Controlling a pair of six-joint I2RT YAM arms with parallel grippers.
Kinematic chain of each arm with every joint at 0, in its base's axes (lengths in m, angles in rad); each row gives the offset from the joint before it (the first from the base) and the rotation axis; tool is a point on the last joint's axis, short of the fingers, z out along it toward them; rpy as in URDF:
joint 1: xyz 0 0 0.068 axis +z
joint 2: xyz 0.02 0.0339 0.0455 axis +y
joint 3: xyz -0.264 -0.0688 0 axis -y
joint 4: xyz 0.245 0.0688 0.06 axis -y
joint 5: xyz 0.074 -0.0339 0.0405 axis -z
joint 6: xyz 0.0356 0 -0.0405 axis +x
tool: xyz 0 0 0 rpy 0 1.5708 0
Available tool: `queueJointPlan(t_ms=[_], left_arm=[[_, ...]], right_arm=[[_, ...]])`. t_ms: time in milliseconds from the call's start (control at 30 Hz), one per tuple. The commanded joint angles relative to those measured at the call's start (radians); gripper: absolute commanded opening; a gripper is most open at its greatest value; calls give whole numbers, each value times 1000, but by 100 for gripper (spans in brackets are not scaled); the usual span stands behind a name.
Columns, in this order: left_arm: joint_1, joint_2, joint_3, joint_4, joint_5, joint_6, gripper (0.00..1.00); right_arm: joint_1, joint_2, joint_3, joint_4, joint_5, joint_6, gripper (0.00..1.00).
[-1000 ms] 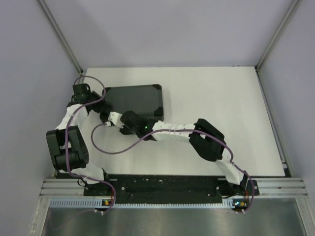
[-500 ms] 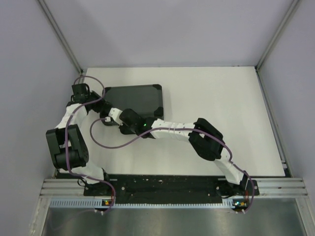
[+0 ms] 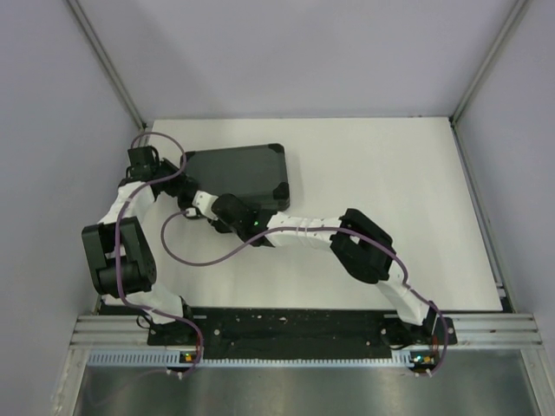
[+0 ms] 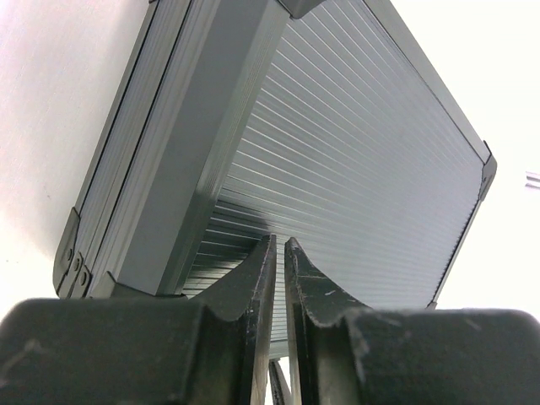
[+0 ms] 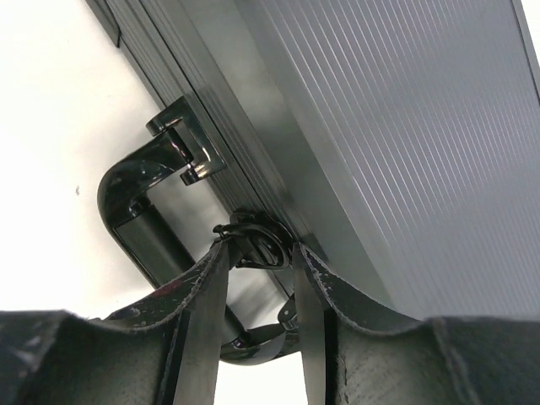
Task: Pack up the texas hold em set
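The case's (image 3: 236, 169) contents are hidden. The left tool (image 4: 281, 243) is nearly closed, its grip unclear; the right tool (image 5: 260, 247) is parted around the latch (image 5: 249, 229). The case has nudged farther.

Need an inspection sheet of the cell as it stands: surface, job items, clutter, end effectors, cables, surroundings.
surface: white table.
job's things: black briefcase closed, far left on the table; handle and latch on its side; chips and cards not visible.
clutter: nothing seen.
end effectors: left end effector shut, tips at the briefcase's left edge; right end effector open, fingers either side of the latch.
cables: purple cables run along both arms, one looping over the table.
surroundings: pale walls; metal rail at the near edge.
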Motion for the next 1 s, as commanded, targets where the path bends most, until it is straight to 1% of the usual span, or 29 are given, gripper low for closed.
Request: queueJointPlan(t_ms=[0, 167, 233, 400, 533, 667, 733, 800, 867, 933, 967], left_arm=[[3, 84, -66, -212, -126, 54, 17], [5, 82, -64, -212, -126, 57, 17], [5, 82, -63, -212, -129, 59, 16], [5, 75, -58, -221, -140, 65, 16], [5, 64, -52, -226, -143, 69, 16], [5, 46, -41, -229, -132, 74, 16], [2, 26, -34, -229, -118, 85, 15], [0, 3, -21, -240, -115, 95, 15], [0, -25, -11, -251, -117, 100, 14], [-6, -54, -9, -258, -117, 98, 14], [-12, -69, -11, -261, -117, 97, 14]], right_arm=[[-56, -85, -6, 169, 130, -116, 38], [-57, -129, -23, 165, 86, -131, 37], [-57, -161, -20, 137, 51, -101, 36], [-76, -245, -6, 30, -52, 25, 36], [-150, -296, -3, -21, -144, 157, 40], [-210, -336, -40, -29, -170, 258, 44], [-247, -351, -74, -30, -184, 318, 47], [-284, -371, -109, -36, -205, 370, 54], [-324, -388, -152, -38, -235, 465, 59], [-359, -399, -186, -36, -273, 513, 66], [-376, -404, -196, -38, -287, 534, 68]])
